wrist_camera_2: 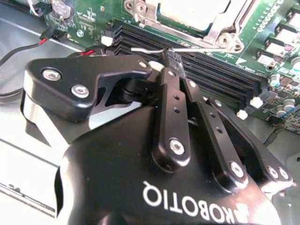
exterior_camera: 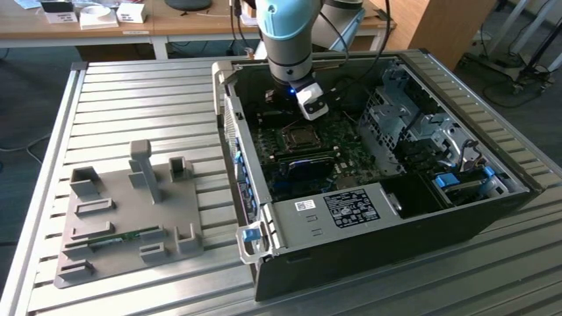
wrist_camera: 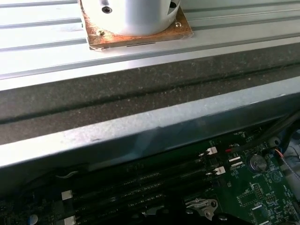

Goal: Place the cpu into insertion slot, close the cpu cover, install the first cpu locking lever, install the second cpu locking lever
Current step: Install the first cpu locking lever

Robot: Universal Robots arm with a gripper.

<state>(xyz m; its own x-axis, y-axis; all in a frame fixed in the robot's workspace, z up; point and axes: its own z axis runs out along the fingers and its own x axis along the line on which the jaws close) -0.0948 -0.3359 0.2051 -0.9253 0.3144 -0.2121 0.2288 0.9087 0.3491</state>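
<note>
Nearest me, well off to the exterior view's left of the insertion slot (exterior_camera: 299, 137), a grey fixture tray (exterior_camera: 123, 217) lay on the slatted table (exterior_camera: 131, 99). The open computer case (exterior_camera: 351, 257) stood beside it, with a white printed label (exterior_camera: 351, 205) on its inner bracket on the near side of the slot; I leave its print unread. Inside the slot sat the cpu (wrist_camera_2: 192, 11), its pale metal top showing through the window of the cpu cover (wrist_camera_2: 213, 33), which looked to be lying flat over it. Just beside the slot, above the black memory slots (wrist_camera_2: 211, 70), the gripper (wrist_camera_2: 171, 58) was clenched on a thin silvery locking lever (wrist_camera_2: 145, 48); whether that was the first or the second lever I could not tell. White lettering (wrist_camera_2: 187, 206) marked the gripper's body. To my mind the step wanted a firm pinch near the wire's free end, a slow swing about its hinge, and care that it neither slipped out nor scraped the board. Beyond the slot stood a wooden desk (exterior_camera: 176, 23) with small boxes.
</note>
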